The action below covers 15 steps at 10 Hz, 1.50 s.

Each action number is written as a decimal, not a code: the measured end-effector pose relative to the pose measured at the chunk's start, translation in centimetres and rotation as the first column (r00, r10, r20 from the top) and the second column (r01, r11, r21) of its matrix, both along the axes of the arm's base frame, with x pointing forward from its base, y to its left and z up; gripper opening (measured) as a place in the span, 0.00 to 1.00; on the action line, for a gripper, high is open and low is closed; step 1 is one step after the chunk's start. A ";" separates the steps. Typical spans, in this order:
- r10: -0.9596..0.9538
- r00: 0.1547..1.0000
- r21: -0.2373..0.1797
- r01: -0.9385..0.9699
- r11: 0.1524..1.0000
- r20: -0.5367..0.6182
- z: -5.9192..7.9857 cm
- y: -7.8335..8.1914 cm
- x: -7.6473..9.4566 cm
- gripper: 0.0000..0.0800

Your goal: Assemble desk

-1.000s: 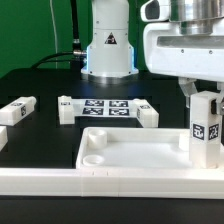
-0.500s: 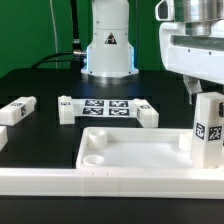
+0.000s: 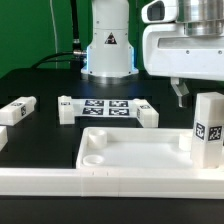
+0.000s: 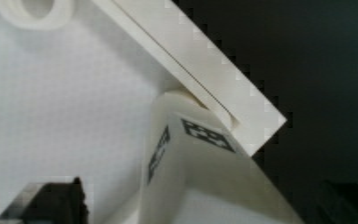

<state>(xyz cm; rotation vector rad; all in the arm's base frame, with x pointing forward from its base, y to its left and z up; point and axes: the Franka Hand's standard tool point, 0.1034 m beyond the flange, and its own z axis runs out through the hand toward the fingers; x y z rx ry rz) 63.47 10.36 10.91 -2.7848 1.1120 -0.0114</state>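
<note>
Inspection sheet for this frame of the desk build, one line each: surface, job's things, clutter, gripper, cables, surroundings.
Surface: black table; marker board at the back, white border rail along the front.
Job's things: rimmed slab; upright leg at its corner on the exterior view's right; loose leg lying on the exterior view's left, two more beside the marker board.
Clutter: nothing seen.
Grippers: gripper open above the upright leg, not touching it.
Cables: black cable beside the arm's base.
Surroundings: green backdrop.
</note>
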 end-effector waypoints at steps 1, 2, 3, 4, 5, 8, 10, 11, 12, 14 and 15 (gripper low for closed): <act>0.092 0.996 -0.006 -0.092 0.996 0.012 0.0 0.0 0.0 0.81; 0.168 0.985 -0.012 -0.168 0.986 0.021 0.0 0.1 0.0 0.81; 0.238 0.971 -0.022 -0.237 0.971 0.030 0.0 0.3 0.0 0.81; 0.362 0.931 -0.037 -0.361 0.932 0.042 0.0 0.3 0.0 0.81; 0.456 0.889 -0.054 -0.453 0.890 0.047 0.0 0.3 0.0 0.81; 0.673 0.737 -0.093 -0.667 0.739 0.060 0.2 0.2 0.2 0.81; 0.787 0.614 -0.124 -0.778 0.615 0.054 0.2 -0.1 0.2 0.81; 0.817 0.574 -0.131 -0.807 0.576 0.054 0.2 -0.4 0.3 0.81; 0.816 0.576 -0.131 -0.806 0.577 0.053 0.2 -0.4 0.3 0.81; 0.816 0.576 -0.131 -0.806 0.578 0.053 0.2 -0.5 0.3 0.47; 0.816 0.576 -0.131 -0.806 0.578 0.053 0.2 -0.5 0.3 0.36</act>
